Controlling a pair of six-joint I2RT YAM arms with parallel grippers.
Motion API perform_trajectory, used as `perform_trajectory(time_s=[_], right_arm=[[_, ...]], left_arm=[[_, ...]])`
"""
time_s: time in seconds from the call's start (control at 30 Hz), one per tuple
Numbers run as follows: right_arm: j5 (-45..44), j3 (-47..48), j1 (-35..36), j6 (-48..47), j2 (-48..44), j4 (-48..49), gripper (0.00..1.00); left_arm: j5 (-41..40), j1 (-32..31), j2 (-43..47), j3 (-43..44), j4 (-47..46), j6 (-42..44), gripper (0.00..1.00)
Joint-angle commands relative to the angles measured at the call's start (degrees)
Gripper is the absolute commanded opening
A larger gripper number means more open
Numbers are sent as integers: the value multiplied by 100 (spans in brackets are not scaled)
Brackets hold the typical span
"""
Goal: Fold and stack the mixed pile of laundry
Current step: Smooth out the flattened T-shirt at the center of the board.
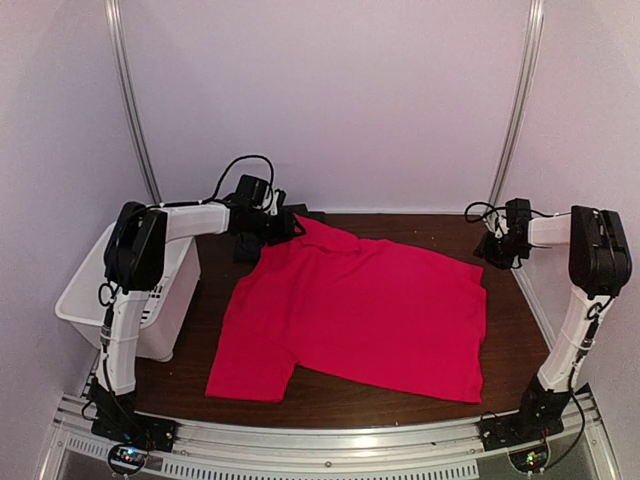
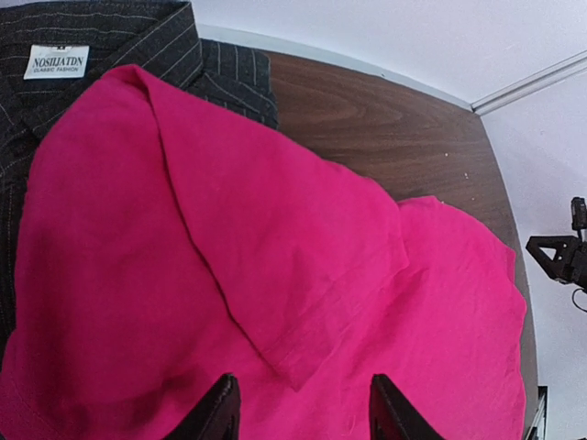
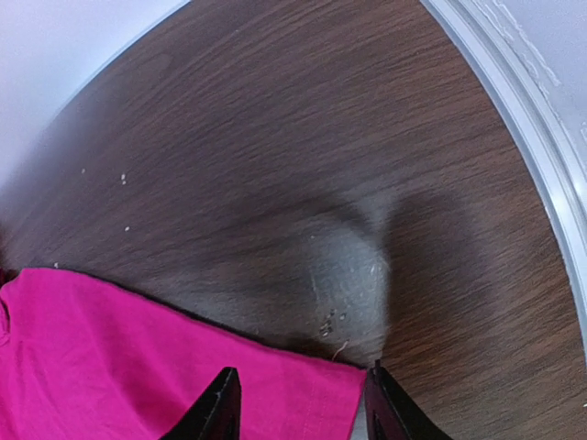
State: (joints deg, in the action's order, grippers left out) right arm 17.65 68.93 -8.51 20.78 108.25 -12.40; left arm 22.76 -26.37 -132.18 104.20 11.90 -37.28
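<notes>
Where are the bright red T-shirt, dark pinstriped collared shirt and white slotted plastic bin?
Bright red T-shirt (image 1: 370,310): top view, middle.
Dark pinstriped collared shirt (image 2: 138,37): left wrist view, collar.
White slotted plastic bin (image 1: 175,295): top view, side wall.

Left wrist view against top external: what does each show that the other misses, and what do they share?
Only the left wrist view: the pinstriped shirt, close enough to read its collar stripes and its white label. Only the top external view: the white slotted bin, the left arm, the right arm, and the whole outline of the red T-shirt spread out. Both: the red T-shirt lying on the brown table.
</notes>
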Motion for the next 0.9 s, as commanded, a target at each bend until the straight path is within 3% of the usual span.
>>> perform_trajectory(time_s=[0.0, 0.27, 0.43, 0.87], right_arm=[[-548, 451, -32, -467, 263, -448, 45], [-1029, 778, 75, -1480, 408, -1073, 37], [-1195, 1203, 87, -1994, 744, -1604, 37], [-509, 1511, 207, -2693, 1345, -1685, 36]], left_arm=[[-24, -83, 26, 345, -297, -25, 48], [36, -85, -44, 546, -217, 56, 48], [167, -87, -84, 557, -224, 207, 48], [289, -79, -132, 588, -130, 353, 49]])
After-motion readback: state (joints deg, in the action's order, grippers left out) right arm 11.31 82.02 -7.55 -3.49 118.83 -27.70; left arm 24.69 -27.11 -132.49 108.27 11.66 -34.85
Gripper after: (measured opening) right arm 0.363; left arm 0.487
